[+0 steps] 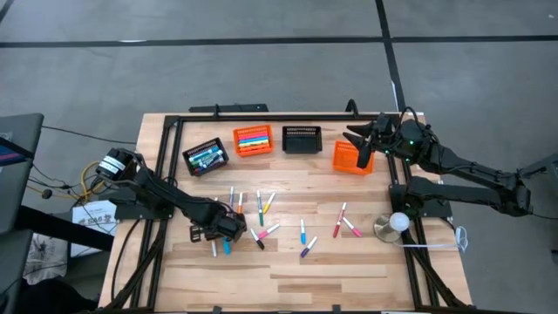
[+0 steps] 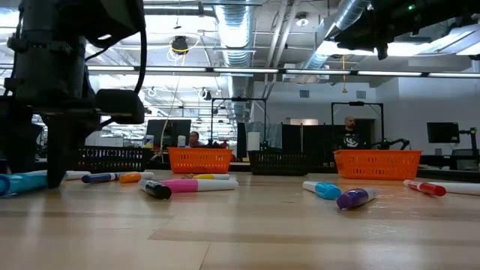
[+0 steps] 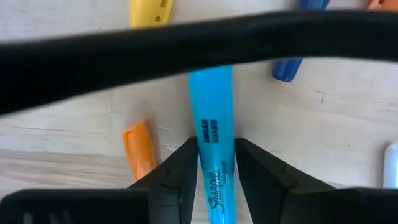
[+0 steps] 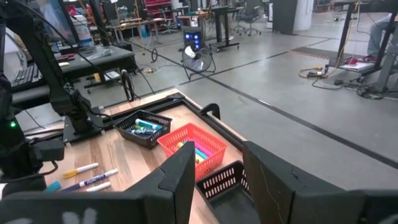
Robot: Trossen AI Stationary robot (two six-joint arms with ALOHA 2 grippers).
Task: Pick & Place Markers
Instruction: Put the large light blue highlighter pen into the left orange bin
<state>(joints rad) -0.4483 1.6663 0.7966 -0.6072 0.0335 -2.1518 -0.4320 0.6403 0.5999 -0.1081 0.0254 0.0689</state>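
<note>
So the left gripper (image 1: 228,228) is down at the table near the left-front part of the marker scatter, and the left wrist view shows the light blue marker (image 3: 212,124) sitting right between its two fingers (image 3: 180,174), both still part open around the barrel, so it's not yet clamped on that one. The marker runs lengthwise straight out from between the fingers, lying flat on the wood. Just beside it there's an orange marker (image 3: 139,149), with a yellow one (image 3: 149,11) and a dark blue one (image 3: 287,67) a bit farther out. From above, the rest of the markers (image 1: 261,209) are spread loose across the middle of the table (image 1: 366,262), with a pink and red pair (image 1: 342,220) off toward the right, well apart from the left gripper. In the low view a purple marker (image 2: 355,198) and a pink one (image 2: 196,184) lie on the wood in front. Along the back edge there's a black basket (image 1: 206,157) with markers in it, an orange basket (image 1: 253,139) full of markers, another black basket (image 1: 302,139) and a second orange basket (image 1: 352,157). The right gripper (image 1: 359,139) hangs up over that last orange basket, fingers (image 4: 180,174) apart with nothing between them.
</note>
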